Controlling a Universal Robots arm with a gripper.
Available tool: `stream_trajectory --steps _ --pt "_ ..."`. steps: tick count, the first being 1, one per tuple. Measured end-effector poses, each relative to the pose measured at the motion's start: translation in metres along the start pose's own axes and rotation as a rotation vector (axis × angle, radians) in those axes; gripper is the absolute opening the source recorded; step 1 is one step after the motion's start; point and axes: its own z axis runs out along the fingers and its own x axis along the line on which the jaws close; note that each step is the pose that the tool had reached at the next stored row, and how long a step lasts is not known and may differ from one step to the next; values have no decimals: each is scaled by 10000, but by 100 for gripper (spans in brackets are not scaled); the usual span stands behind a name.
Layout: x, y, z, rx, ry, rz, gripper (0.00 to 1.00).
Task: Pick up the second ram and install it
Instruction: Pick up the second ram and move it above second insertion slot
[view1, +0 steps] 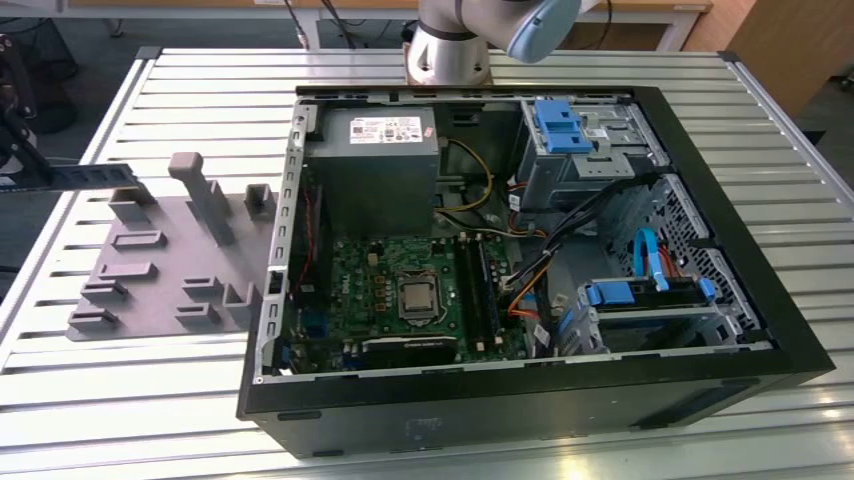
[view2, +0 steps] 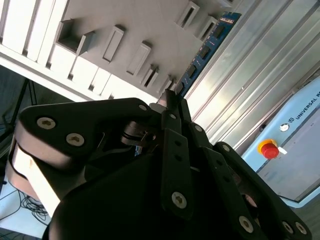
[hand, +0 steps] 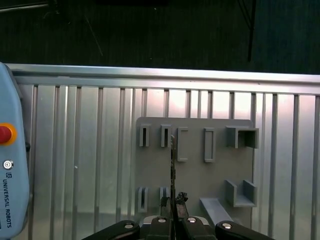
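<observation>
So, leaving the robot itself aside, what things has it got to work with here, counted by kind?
computer case, lying open: 1
grey holder tray: 1
second ram, clamped in the gripper: 1
Total: 3
</observation>
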Motion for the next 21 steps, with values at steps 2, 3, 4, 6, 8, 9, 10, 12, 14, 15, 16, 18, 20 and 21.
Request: stream_trajectory --steps 2,3,4,6,8,9,10,12,14,15,16,18,20,21 --pt "0 0 -17 -1 0 0 14" --pt "0 0 -25 0 0 0 14" --pt "0 0 -32 1 0 0 14" --pt "-1 0 -50 -1 0 0 14" --pt "-1 0 -65 1 0 0 14" --pt "-1 0 -75 0 0 1 14" --pt "-1 -1 -84 0 0 0 14" --pt "-2 -1 -108 0 0 0 14" --pt "-2 -1 -131 0 0 0 14" --pt "-2 -1 -142 0 -1 0 14" --pt "-2 -1 -152 0 -1 0 14" --pt "-2 -1 -174 -1 -1 1 14" --pt "-2 -1 -196 0 0 0 14" --pt "-2 -1 -204 1 -1 0 14"
